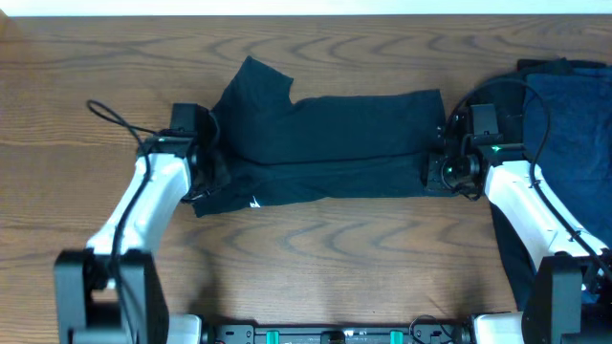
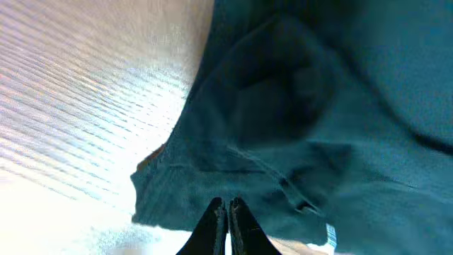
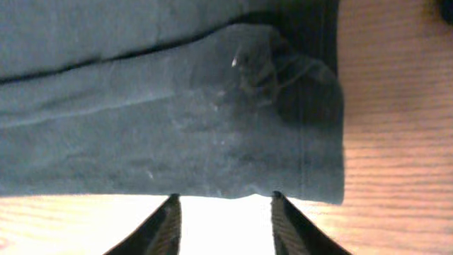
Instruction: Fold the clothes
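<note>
A black T-shirt [image 1: 325, 143] lies folded lengthwise across the middle of the table, one sleeve sticking up at the back left and a small white label [image 1: 254, 202] near its front left corner. My left gripper [image 1: 212, 162] is at the shirt's left end. In the left wrist view its fingers [image 2: 226, 203] are pressed together above the edge of the dark cloth [image 2: 297, 127], with the label [image 2: 330, 236] just to the right. My right gripper [image 1: 442, 162] is at the shirt's right end. It stands open [image 3: 223, 195], its tips above the hem of the cloth [image 3: 177, 134].
A navy blue garment [image 1: 569, 115] lies heaped at the far right, partly under the right arm. A black cable [image 1: 110, 117] loops over the table behind the left arm. Bare wooden tabletop [image 1: 325, 258] shows in front of the shirt.
</note>
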`<move>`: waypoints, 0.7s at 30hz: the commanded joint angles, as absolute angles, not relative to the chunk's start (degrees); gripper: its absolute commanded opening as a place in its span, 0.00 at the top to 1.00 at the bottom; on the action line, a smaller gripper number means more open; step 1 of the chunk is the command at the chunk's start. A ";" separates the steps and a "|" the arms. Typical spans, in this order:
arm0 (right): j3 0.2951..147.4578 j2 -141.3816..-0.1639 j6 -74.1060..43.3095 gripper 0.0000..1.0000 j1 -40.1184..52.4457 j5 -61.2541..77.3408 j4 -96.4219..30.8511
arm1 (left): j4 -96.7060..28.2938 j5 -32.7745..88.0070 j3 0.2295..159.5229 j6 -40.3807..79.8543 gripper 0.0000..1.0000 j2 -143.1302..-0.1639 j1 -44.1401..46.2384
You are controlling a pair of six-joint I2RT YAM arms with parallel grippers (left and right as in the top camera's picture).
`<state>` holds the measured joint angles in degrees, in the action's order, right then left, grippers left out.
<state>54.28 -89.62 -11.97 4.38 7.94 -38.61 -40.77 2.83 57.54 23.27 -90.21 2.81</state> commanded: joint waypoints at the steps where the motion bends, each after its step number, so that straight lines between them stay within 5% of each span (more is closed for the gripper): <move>1: 53.98 -89.14 -12.21 0.83 4.69 8.40 -38.61 | -41.60 3.73 57.32 22.81 0.94 -85.97 2.94; 4: 51.96 -89.17 -12.21 0.99 4.69 8.40 -36.38 | -43.29 3.81 57.28 23.18 0.94 -85.49 2.94; 21: 43.48 -90.56 -13.32 0.99 4.69 7.09 -20.78 | -31.79 3.81 46.13 24.08 0.94 -87.83 2.94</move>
<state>45.23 -89.62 -12.53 4.38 7.86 -22.11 -32.71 3.92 47.16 23.35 -87.29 2.81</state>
